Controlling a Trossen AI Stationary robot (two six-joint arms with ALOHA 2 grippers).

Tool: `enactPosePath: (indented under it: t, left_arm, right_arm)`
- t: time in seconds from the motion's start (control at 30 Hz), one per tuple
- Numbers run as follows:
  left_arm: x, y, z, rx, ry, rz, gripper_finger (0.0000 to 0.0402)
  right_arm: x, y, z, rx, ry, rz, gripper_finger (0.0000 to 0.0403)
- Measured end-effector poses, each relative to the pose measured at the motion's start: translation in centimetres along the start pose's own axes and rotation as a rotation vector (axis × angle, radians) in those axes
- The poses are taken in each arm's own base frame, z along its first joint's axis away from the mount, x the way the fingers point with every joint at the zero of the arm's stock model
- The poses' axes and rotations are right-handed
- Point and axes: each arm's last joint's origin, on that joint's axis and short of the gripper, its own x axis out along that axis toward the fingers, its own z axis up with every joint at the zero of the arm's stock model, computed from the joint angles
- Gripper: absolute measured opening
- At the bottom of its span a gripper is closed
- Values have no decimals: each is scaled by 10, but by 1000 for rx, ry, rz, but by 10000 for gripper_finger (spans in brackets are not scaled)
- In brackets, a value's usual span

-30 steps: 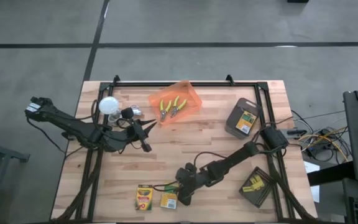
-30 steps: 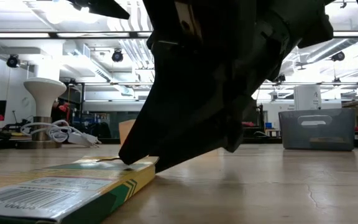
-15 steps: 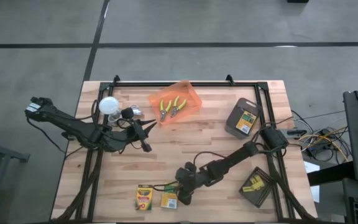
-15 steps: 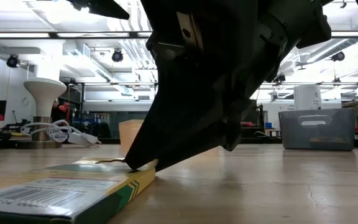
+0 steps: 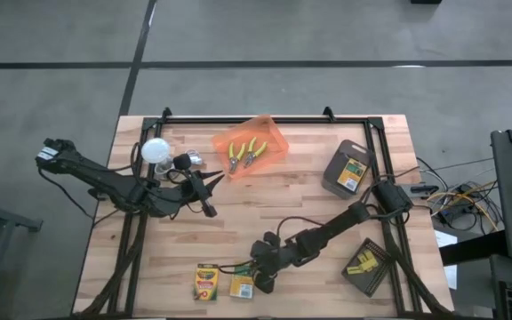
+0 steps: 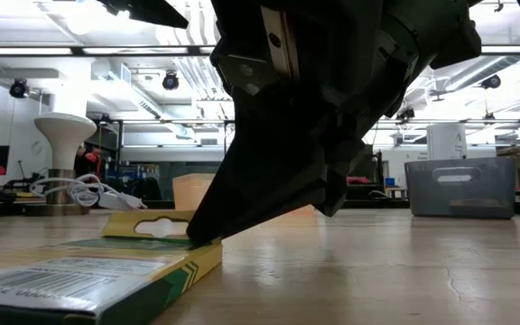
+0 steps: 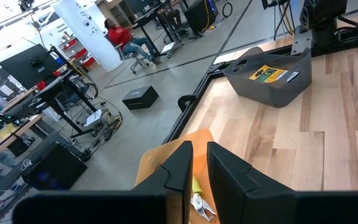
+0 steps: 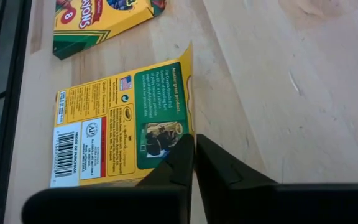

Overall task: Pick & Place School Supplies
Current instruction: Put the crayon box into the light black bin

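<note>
Your right gripper (image 5: pixel 258 276) is reaching down at the near edge of the tabletop (image 5: pixel 300 191), its fingers (image 8: pixel 229 171) pressed together on the hang-tab edge of a crayon box (image 5: pixel 242 285). In the right wrist view the box (image 8: pixel 126 127) is showing its printed back, and the dark fingertips are pinching its tab flap right at the edge. In the low view the flap (image 6: pixel 156 226) is standing up off the box (image 6: pixel 88 275) under the gripper (image 6: pixel 208 233), while the rest of the box is lying flat on the wood.

A second crayon box (image 5: pixel 207 282) is lying just beside the first, on its left, face up. A third (image 5: pixel 355 172) is sitting in a grey tray (image 5: pixel 334 174) at the right of the tabletop. The two pliers (image 5: pixel 247 153) are lying side by side in the orange bin (image 5: pixel 274 135) at the far middle. The yellow blocks (image 5: pixel 365 262) are sitting in a black tray (image 5: pixel 373 280) near the right corner.

Your left gripper (image 5: pixel 210 185) is hanging over the left half of the tabletop, just beside the bin, its fingers (image 7: pixel 179 168) nearly together and holding nothing. A white light bulb is standing behind that arm.
</note>
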Motion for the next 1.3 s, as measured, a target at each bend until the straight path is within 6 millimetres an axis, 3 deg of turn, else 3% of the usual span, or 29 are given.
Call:
enactPosePath:
  t: [0.43,0.93,1.3]
  left_arm:
    - [0,0,0,0,0,0,53]
    - [0,0,-1,5,3,-1,53]
    - [0,0,-1,12,8,-2,53]
  right_arm:
    - [-2,0,1,-28,-3,-6,8]
    - [-23,6,14,-51,-9,-6,8]
    - [-59,12,32,-112,-59,-64,8]
